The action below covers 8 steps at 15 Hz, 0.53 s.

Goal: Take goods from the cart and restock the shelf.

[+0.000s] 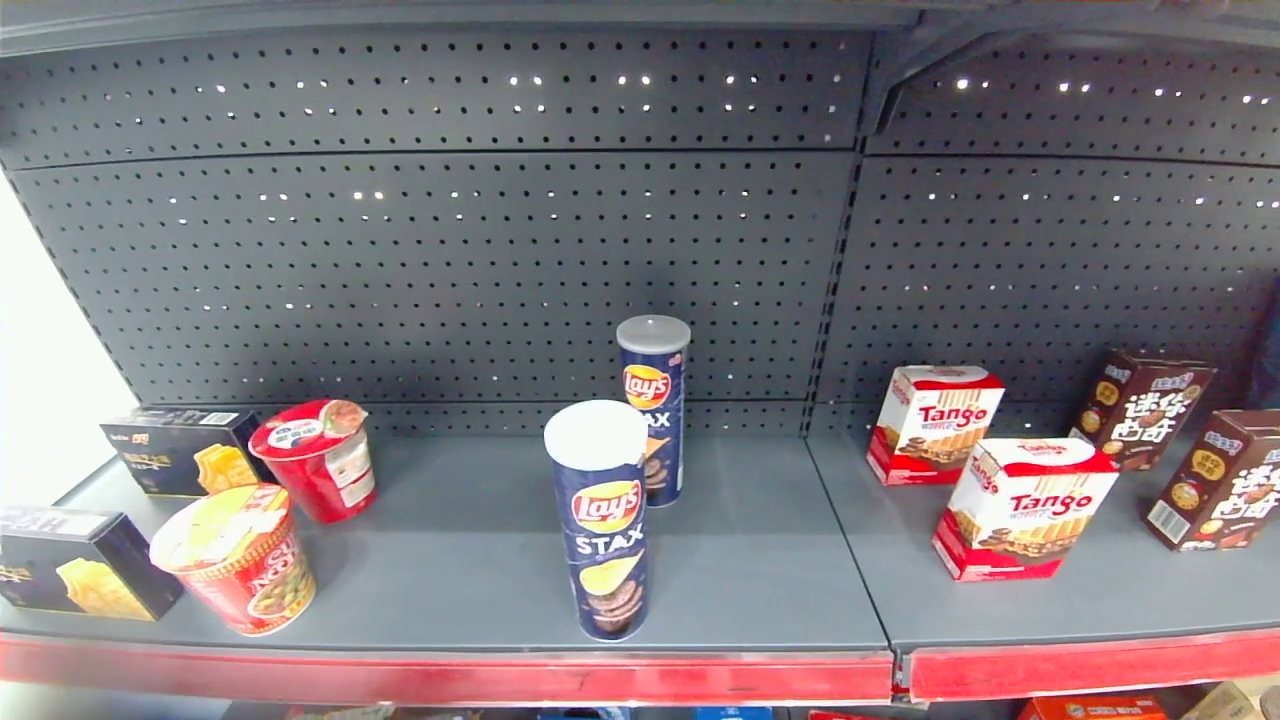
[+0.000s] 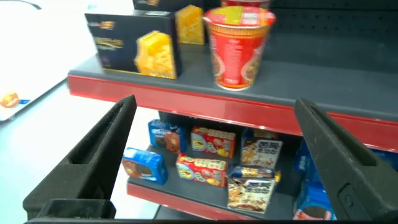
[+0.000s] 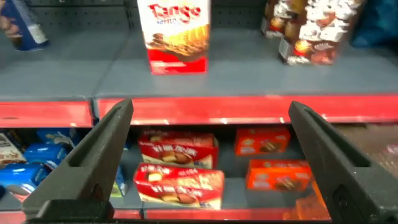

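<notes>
Canisters (image 1: 610,520), tall cylinders, stand on smooth shelf (image 1: 450,550).

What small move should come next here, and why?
Likely pull back from the shelf toward the cart for another item. The left pincer and right pincer are both open and empty, facing the shelf's front edge, and the front chips can and rear chips can already stand upright there.

We are facing a shop display: a grey metal shelf (image 1: 470,560) with a perforated back panel (image 1: 440,270) and a red front strip (image 1: 450,675). On it we see packaged snacks: chip cans (image 1: 608,520), wafer boxes (image 1: 1020,505) and cup noodles (image 1: 240,555). More biscuit boxes (image 3: 180,186) fill the tier below.
</notes>
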### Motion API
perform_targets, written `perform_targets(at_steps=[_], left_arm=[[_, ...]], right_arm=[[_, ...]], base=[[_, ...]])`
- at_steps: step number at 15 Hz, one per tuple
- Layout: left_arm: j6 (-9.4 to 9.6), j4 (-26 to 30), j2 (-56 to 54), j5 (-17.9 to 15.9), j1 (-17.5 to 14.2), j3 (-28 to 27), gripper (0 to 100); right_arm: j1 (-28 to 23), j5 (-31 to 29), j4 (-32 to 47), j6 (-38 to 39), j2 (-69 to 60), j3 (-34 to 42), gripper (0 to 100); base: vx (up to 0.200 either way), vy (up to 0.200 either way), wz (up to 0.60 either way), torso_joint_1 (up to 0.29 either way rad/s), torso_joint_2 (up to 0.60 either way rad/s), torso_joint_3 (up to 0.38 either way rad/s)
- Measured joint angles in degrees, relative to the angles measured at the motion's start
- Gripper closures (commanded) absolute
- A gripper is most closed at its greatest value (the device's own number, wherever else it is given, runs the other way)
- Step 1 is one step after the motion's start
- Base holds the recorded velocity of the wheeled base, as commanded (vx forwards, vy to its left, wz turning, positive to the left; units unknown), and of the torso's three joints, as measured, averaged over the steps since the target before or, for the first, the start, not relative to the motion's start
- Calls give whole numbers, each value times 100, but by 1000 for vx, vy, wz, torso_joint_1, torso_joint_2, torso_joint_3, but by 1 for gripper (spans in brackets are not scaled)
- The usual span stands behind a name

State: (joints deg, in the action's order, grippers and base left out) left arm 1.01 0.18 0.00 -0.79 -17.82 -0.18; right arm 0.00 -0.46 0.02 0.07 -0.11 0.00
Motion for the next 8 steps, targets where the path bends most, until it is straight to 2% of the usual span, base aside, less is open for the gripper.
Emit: perform_targets(at_steps=[2,4,6,8], left_arm=[[16,17,0,-35,2,-2,0],[108,-5,7,-169,2,-102,0],[297,85,236,-596,35,-780,0],[629,230,1022,-1146,73,-1849,0]], right_arm=[[-10,2,-2,0,0,0,0],[0,0,7,2,1,0,0],[0,2,7,2,1,0,0],[0,2,7,2,1,0,0]], base=[[0,0,0,0,0,0],[0,0,0,0,0,0],[0,0,0,0,0,0],[0,0,0,0,0,0]])
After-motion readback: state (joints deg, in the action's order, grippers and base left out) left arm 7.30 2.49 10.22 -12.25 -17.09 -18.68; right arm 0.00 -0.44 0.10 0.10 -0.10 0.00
